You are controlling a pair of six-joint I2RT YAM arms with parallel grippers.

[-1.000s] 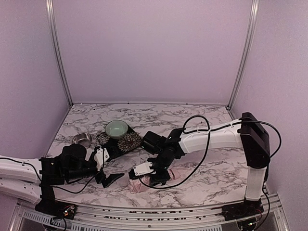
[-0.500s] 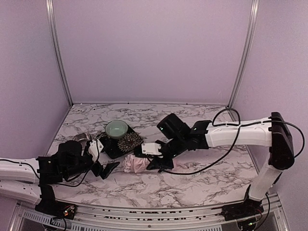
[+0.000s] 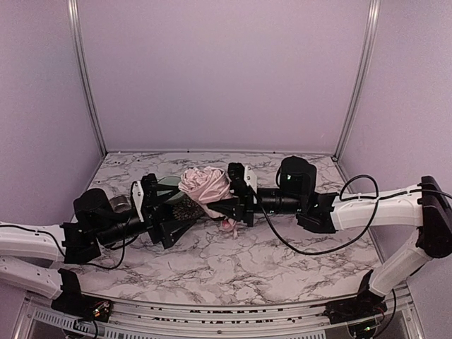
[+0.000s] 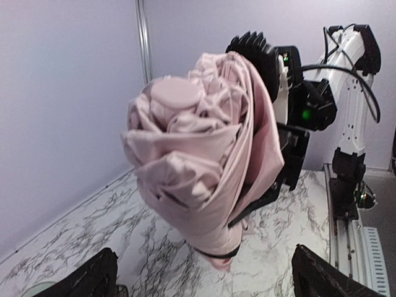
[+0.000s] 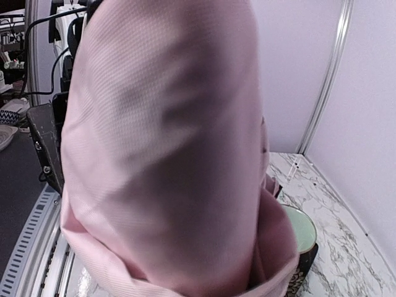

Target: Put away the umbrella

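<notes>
While the left arm is held well above the left side of the tabletop [image 3: 233, 268], its left hand [image 3: 168, 213] stands with its fingers spread wide and nothing between them, pointing rightward at the umbrella. Behind that arm, toward the far left corner, a small steel bowl [image 3: 121, 205] peeks out, mostly hidden. Just right of it a dark floral mat [image 3: 186, 210] lies on the marble with a pale green bowl [image 5: 301, 228] sitting on it; from above, the left hand covers much of both.

The umbrella [image 3: 205, 185] is a loosely folded pale pink bundle held clear of the tabletop, above the mat's right edge and nearer the far edge than the near one. Its rumpled fabric end faces the left hand, close to the open fingers yet apart from them. A thin black strap [image 4: 216, 253] circles its lower part, and a scrap of pink hangs beneath it.

From the right, the right hand [image 3: 235, 199] is clamped on the umbrella's side, its black fingers pressed against the fabric. The right arm stretches in level from the near right corner.
</notes>
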